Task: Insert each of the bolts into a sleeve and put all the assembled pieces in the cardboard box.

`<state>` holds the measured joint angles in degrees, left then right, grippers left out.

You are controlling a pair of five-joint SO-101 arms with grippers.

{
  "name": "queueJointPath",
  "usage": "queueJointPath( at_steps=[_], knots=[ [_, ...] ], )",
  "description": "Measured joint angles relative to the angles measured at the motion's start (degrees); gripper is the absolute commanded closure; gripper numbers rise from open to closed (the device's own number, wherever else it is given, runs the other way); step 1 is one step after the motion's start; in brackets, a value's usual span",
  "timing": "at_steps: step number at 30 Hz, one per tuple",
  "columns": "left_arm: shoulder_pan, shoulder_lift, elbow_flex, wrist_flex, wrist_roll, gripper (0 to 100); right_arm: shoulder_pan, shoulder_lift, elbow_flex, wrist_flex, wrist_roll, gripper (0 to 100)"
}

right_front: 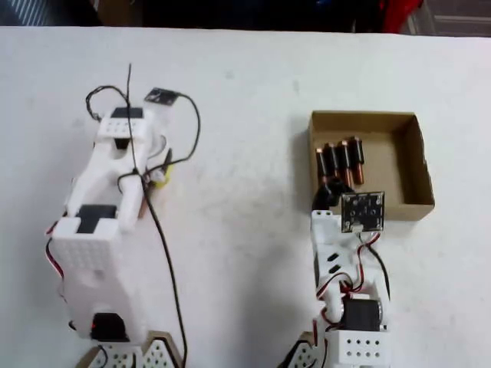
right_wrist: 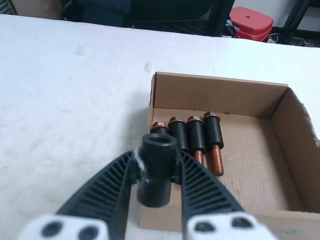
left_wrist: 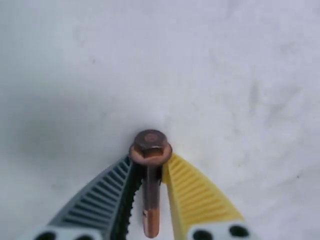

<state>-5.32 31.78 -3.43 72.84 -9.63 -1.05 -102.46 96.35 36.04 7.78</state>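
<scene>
A copper bolt is pinched between the grey and yellow fingers of my left gripper, head outward, just above the white table. In the high view the left gripper sits at the left of the table. My right gripper is shut on a black sleeve, which stands upright with its bore showing. It hovers at the near left corner of the cardboard box, and the high view shows the right gripper at that corner of the box. Several assembled bolt-and-sleeve pieces lie side by side in the box.
The white table stretches open between the two arms and behind them. Black cables trail from the left arm across the table. A red object and dark furniture stand past the far edge.
</scene>
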Motion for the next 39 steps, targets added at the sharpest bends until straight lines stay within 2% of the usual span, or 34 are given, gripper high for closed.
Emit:
queueJointPath(
  at_steps=[8,13,17,23,30,39],
  knots=[
    [0.35,0.00,0.18,0.00,0.18,98,0.00,0.00,0.00,0.00,0.00,98.1],
    [0.35,-0.79,-0.09,0.00,3.43,98,-0.09,0.00,0.00,0.00,0.00,98.1],
    [0.97,-5.01,-0.09,0.97,3.96,98,-5.10,0.00,0.00,0.00,0.00,98.1],
    [1.49,-15.74,0.26,7.21,3.96,98,-12.84,0.00,0.00,-3.16,0.00,98.1],
    [1.49,-29.10,12.40,7.38,4.04,98,-21.63,0.00,0.00,-7.65,-0.09,98.1],
    [1.85,-50.99,32.09,-3.34,3.96,98,-30.77,0.00,0.00,-9.58,-0.09,98.1]
  ],
)
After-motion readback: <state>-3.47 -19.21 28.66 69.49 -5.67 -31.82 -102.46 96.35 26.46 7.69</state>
